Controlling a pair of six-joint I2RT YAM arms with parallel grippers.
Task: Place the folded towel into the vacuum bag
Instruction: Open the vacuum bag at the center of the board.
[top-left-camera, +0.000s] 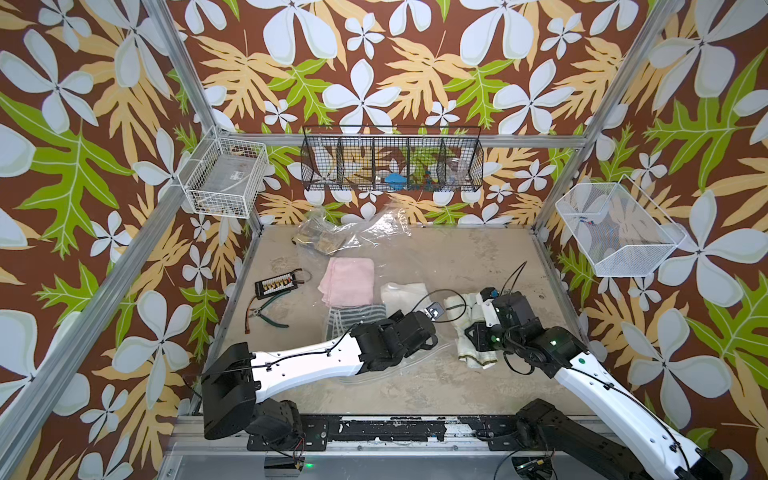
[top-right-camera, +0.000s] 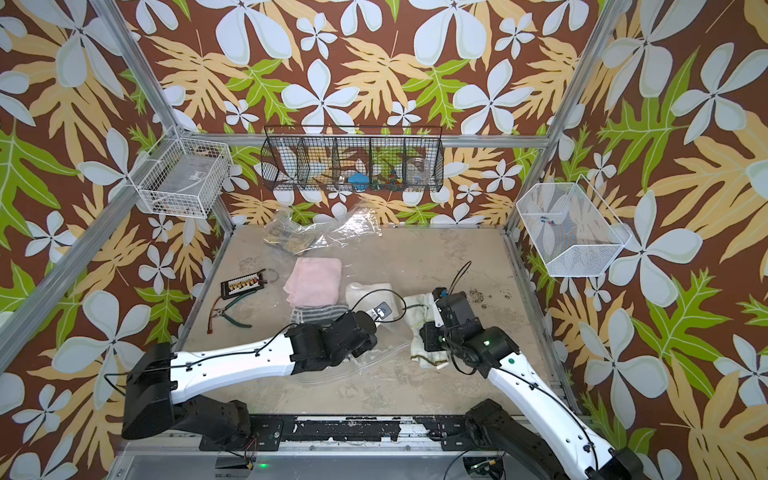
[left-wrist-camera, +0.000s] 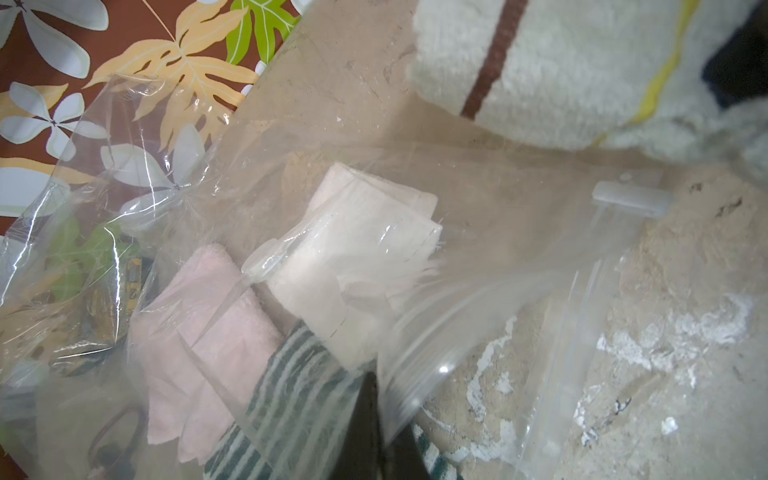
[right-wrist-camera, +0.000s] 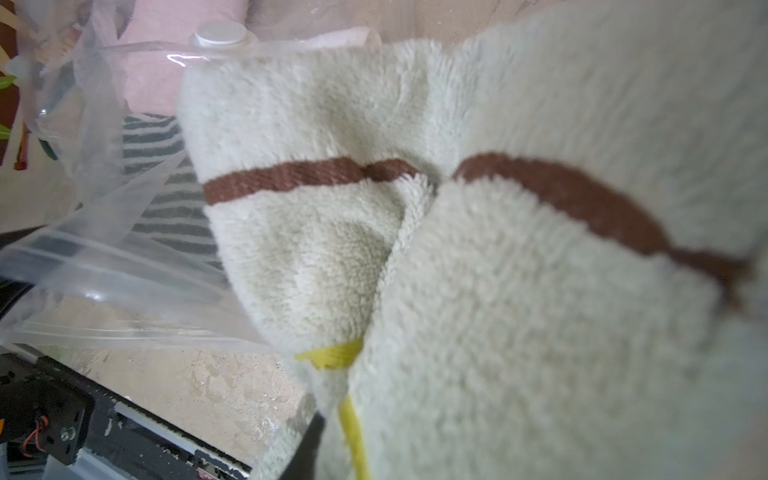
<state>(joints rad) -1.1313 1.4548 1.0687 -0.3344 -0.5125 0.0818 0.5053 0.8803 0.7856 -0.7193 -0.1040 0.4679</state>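
The floral-papered walls (top-left-camera: 415, 62) close in three sides and carry wire baskets (top-left-camera: 390, 166) above working height, so sideways room is tight. The counter (top-left-camera: 457, 253) is a flat, mottled beige slab with chalky patches. It looks rough enough to keep cloth from sliding, though thin plastic will probably skate on it. The vacuum bag (top-left-camera: 370, 232) lies along the middle of it as a large, crinkly clear film, light, limp and slippery. It will not hold its mouth open unaided, and is best taken at the stiffer zip strip (left-wrist-camera: 561, 332). Through the film show a pink towel (top-left-camera: 347, 278), a white cloth (top-left-camera: 403, 293) and a striped cloth (top-left-camera: 353, 313). The cream towel (top-left-camera: 467, 357), with a brown stripe and a yellow edge, sits just beside the bag's open end, on its right and not inside. It is thick, soft terry, light but floppy, and bunched where it is held. A grip through the folded layers near the middle should keep it from unfolding. The right gripper (right-wrist-camera: 311, 440) has its jaws pinching this towel. The left gripper (left-wrist-camera: 372, 399) has its jaws pressed together on the film at the bag's mouth. Pliers (top-left-camera: 266, 313) lie well apart by the left wall. Smallest are the round white valve cap (right-wrist-camera: 220, 33) and the white slider (left-wrist-camera: 631, 199) at the end of the strip.
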